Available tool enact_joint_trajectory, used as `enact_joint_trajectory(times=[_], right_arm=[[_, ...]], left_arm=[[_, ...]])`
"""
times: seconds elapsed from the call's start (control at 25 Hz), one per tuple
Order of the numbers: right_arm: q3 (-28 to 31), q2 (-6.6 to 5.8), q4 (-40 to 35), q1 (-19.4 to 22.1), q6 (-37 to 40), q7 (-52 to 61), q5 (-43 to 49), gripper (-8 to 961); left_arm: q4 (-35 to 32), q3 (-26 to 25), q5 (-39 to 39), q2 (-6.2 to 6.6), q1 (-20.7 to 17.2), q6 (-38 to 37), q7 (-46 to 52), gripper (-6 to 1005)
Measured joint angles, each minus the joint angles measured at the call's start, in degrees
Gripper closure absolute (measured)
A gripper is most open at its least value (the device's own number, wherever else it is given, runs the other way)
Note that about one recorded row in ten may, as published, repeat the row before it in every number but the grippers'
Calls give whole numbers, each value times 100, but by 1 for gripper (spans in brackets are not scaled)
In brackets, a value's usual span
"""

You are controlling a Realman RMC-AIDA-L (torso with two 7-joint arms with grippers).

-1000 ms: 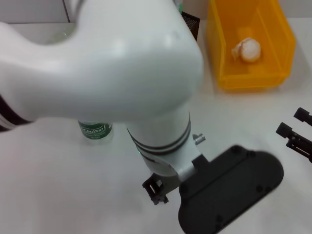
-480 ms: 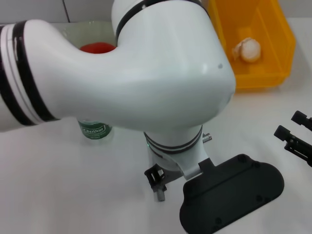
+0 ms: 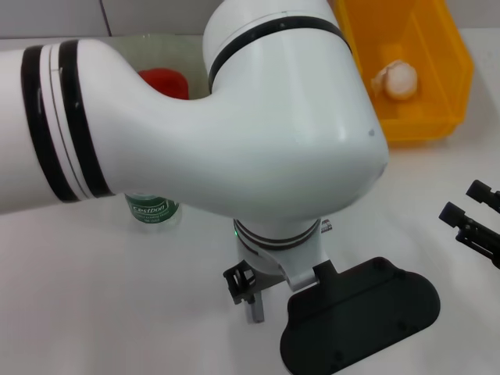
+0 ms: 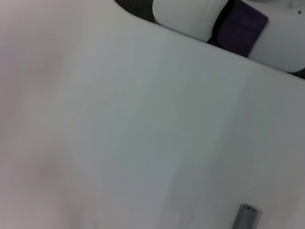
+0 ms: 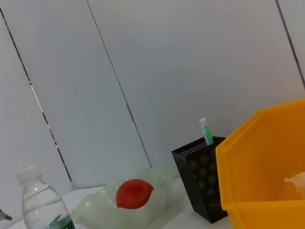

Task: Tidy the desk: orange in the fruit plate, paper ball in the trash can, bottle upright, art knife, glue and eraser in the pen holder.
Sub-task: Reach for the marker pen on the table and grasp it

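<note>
- While the left arm [image 3: 219, 133] sweeps across most of the head view, bent at the elbow and pointing down at the white table [image 3: 94, 312], the left gripper [image 3: 248, 301] sits low over the near table; how wide its claw is, I cannot tell, and a small grey stub [image 3: 255, 311] pokes out beneath it.
- Behind the arm, the bottle [image 3: 152, 209] stands upright, white cap on top in the right wrist view; its green label reads something like "Cestbon".
- Farther back, the orange [image 5: 134, 193] lies in the pale green fruit plate [image 5: 95, 210].
- Just beside the plate, the black mesh pen holder [image 5: 200, 181] stands with a green-and-white stick [image 5: 206, 131] rising from it.
- Next over, the yellow trash can [image 3: 437, 86] holds the paper ball [image 3: 396, 79].
- Open table runs between the bin and the right gripper [image 3: 469, 219], which hangs at the right edge with its claw parted, nothing in it.
</note>
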State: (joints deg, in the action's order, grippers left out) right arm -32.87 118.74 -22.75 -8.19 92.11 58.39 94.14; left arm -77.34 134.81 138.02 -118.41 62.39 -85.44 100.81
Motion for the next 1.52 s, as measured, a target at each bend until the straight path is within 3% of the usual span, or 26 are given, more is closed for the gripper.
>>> enact_joint_trajectory(times=[0.92, 1.08, 1.52], right_arm=[[-39, 18, -1, 46, 9, 52, -1, 168], [-44, 18, -1, 46, 12, 74, -1, 168], [-51, 18, -1, 55, 17, 87, -1, 168]], left_arm=[[309, 276, -77, -7, 57, 220, -117, 348], [337, 293, -42, -7, 65, 250, -117, 444], [492, 376, -52, -24, 109, 361, -185, 491]])
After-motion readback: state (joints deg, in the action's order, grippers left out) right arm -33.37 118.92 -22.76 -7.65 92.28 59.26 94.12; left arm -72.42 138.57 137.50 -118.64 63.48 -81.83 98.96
